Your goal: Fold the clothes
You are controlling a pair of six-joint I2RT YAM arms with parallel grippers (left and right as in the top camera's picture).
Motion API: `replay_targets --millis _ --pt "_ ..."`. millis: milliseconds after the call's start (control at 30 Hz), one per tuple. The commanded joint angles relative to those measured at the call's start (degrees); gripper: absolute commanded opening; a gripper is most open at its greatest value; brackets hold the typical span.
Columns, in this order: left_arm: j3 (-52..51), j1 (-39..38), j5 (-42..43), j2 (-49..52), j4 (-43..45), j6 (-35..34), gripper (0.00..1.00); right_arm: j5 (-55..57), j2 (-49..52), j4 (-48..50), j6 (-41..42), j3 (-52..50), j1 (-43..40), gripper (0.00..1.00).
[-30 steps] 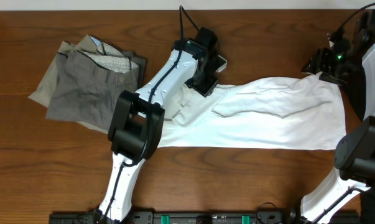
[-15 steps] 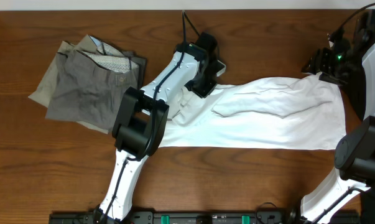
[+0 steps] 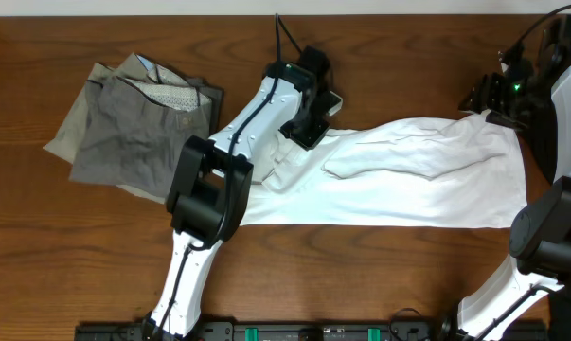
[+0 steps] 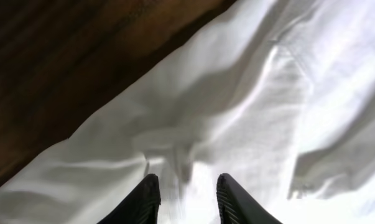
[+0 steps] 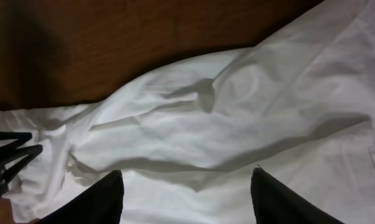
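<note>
The clothes are chiefly a white T-shirt spread flat across the middle and right of the table, with a rumpled ridge along its upper half. My left gripper is low over the shirt's upper left edge. Its fingers stand a narrow gap apart, with a small pleat of white cloth just ahead of them. My right gripper hovers at the shirt's upper right corner, wide open above the fabric. Grey-khaki trousers lie folded at the left.
The brown wooden table shows bare wood in front of the shirt and behind it. My left arm's elbow hangs over the shirt's left end. The right arm's elbow is at the shirt's right edge.
The left arm's elbow swayed slightly right and back again; its gripper stayed at the shirt's upper left edge. The shirt and the right arm have not moved.
</note>
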Motion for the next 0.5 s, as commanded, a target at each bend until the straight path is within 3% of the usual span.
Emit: replay_targets --millis 0,100,167,200,233,300,467 --pt "1.49 0.26 -0.31 -2.01 -0.9 -0.26 0.25 0.17 -1.09 -0.07 -0.68 0.63 0.15 0.64" --pt "1.46 0.24 -0.26 -1.99 -1.31 -0.48 0.07 0.17 -1.09 -0.11 -0.68 0.63 0.15 0.64" --pt "1.44 0.26 -0.33 -1.95 -1.18 -0.44 0.09 0.17 -1.09 -0.11 -0.68 0.63 0.15 0.64" --pt "1.31 0.35 -0.33 -1.77 -0.55 -0.46 0.26 0.17 -1.09 -0.11 -0.68 0.63 0.15 0.64" --pt "1.25 0.61 -0.31 -1.51 0.55 -0.46 0.6 0.17 -1.09 -0.11 -0.68 0.63 0.15 0.64" --pt "1.25 0.9 -0.28 -0.94 1.73 -0.48 0.72 0.17 -1.09 -0.13 -0.68 0.63 0.15 0.64" --pt "1.25 1.84 -0.04 0.02 3.52 -1.11 0.73 0.17 -1.09 -0.15 -0.68 0.63 0.15 0.64"
